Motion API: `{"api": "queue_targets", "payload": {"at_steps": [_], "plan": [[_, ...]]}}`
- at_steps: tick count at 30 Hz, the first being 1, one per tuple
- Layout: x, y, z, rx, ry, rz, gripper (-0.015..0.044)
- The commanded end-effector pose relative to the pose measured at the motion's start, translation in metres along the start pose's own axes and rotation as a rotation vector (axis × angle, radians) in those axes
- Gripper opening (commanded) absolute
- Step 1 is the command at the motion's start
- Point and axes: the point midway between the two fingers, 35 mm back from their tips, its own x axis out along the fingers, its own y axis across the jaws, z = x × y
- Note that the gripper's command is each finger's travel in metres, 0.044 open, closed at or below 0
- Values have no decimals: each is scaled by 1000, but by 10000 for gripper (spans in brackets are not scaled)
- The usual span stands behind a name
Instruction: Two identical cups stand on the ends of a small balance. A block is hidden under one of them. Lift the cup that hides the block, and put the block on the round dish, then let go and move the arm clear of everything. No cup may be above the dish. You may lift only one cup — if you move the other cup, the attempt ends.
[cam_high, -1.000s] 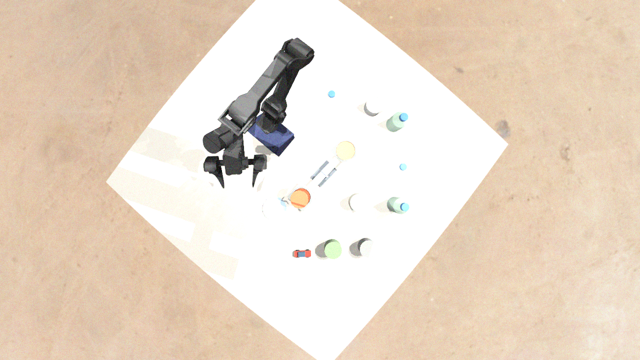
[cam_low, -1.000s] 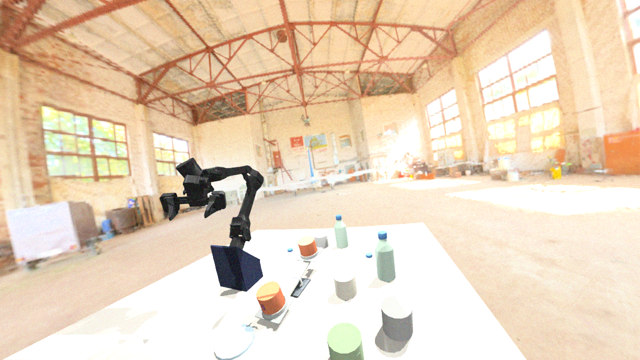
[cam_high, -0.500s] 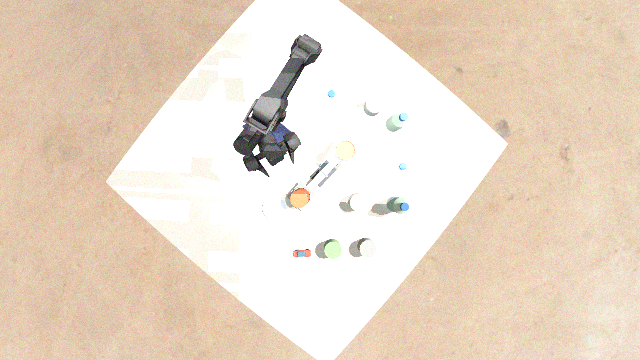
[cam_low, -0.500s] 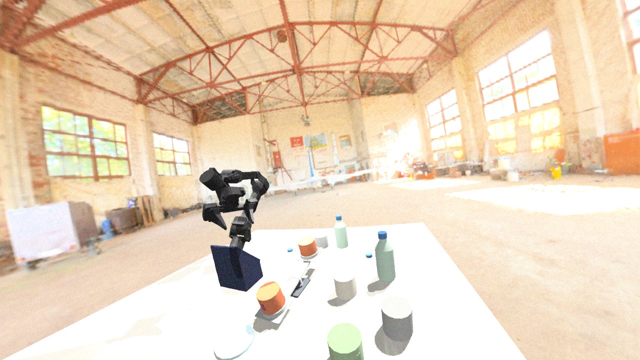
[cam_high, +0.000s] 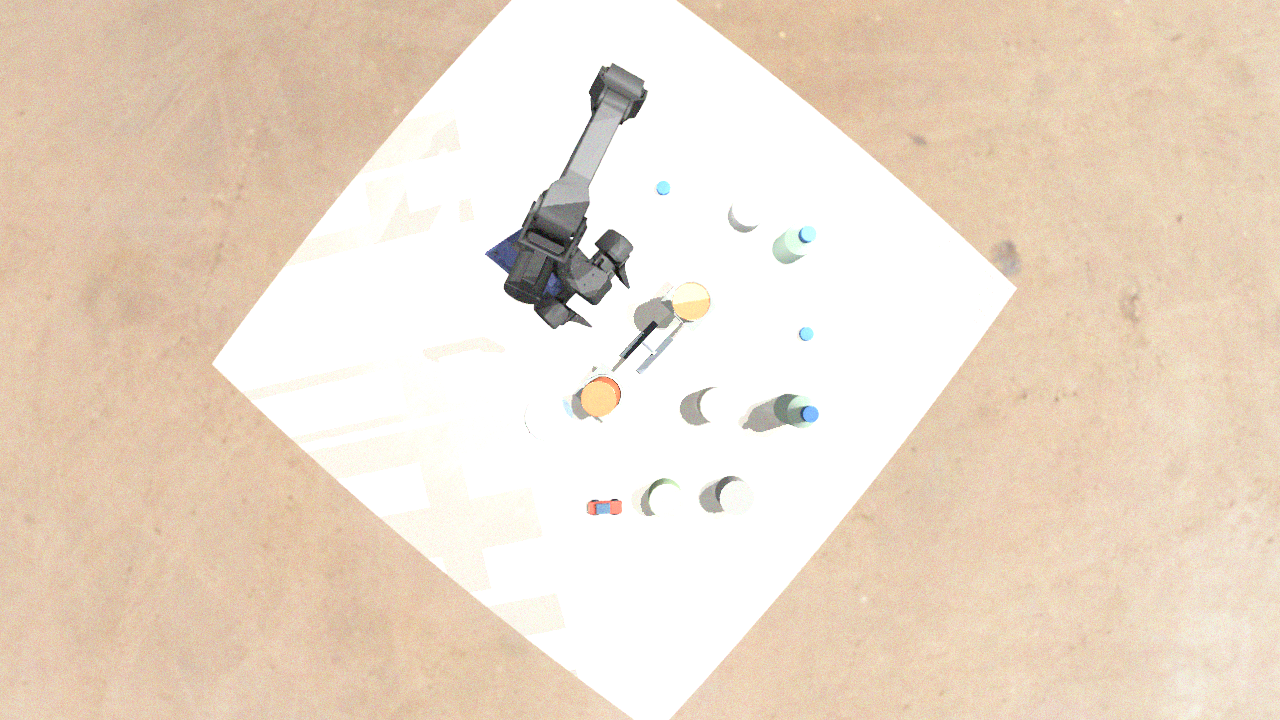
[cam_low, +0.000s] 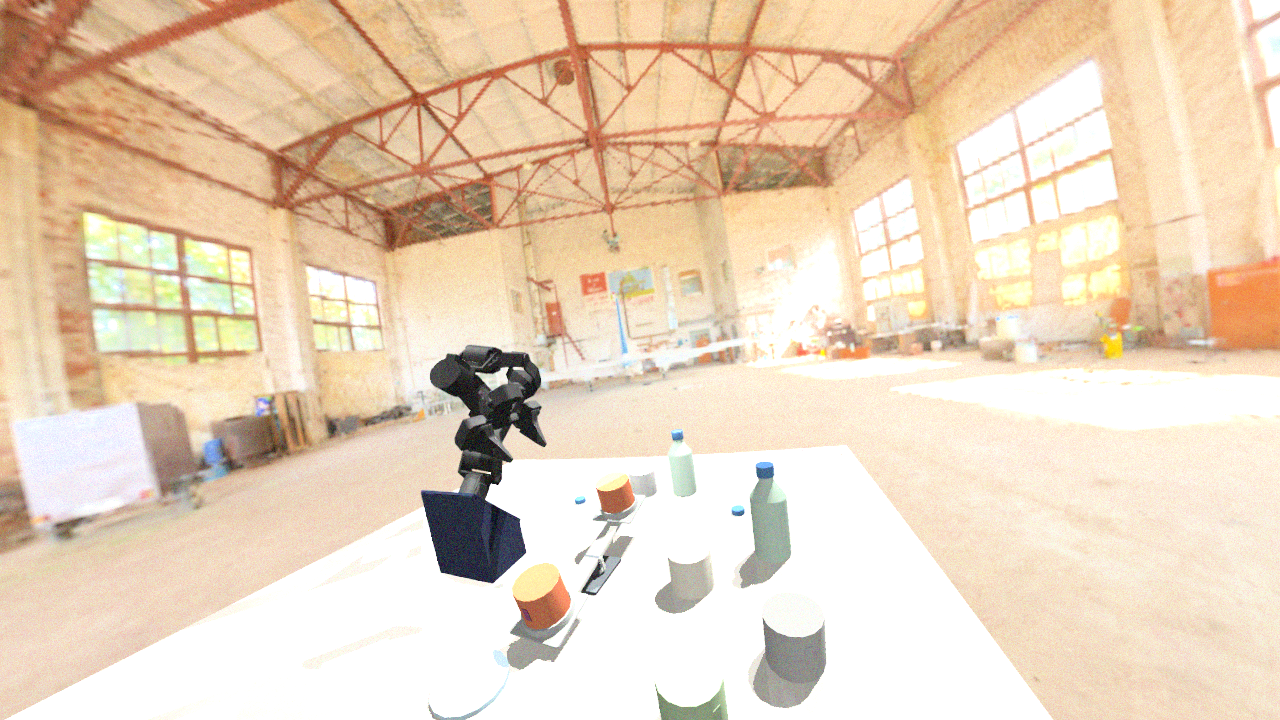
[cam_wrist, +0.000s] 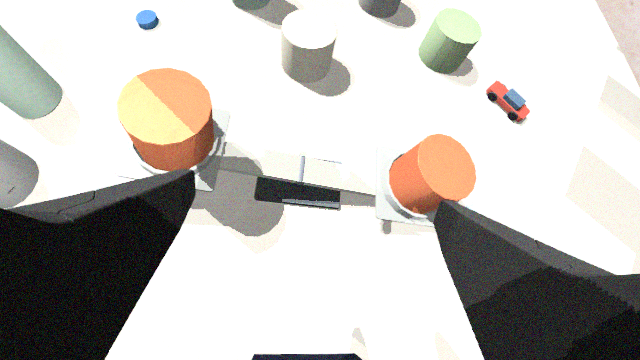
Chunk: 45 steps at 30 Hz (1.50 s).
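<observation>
My gripper is open and empty, high above the table beside the balance, facing down at it. One orange cup stands on the dish-side end, leaning outward. The other orange cup stands on the far end, which looks higher; the beam slopes down toward the dish side. The pale round dish lies beyond the dish-side cup, very faint against the white table. A dark blue block is visible under my arm.
A white cylinder, a green cylinder and a dark grey one stand beside the balance. Two green bottles, a red toy car and small blue caps are around.
</observation>
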Motion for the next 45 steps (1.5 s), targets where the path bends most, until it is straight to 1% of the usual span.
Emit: {"api": "queue_targets", "payload": {"at_steps": [1,9,22,34,45], "plan": [[4,0,-1,-27,24,14,440],[17,-20,8,-197,148,29,440],[45,-50,23,-584,311,129,440],[83,-79,29,-942,442,273,440],[126,-107,24,-1263,540,448,440]]}}
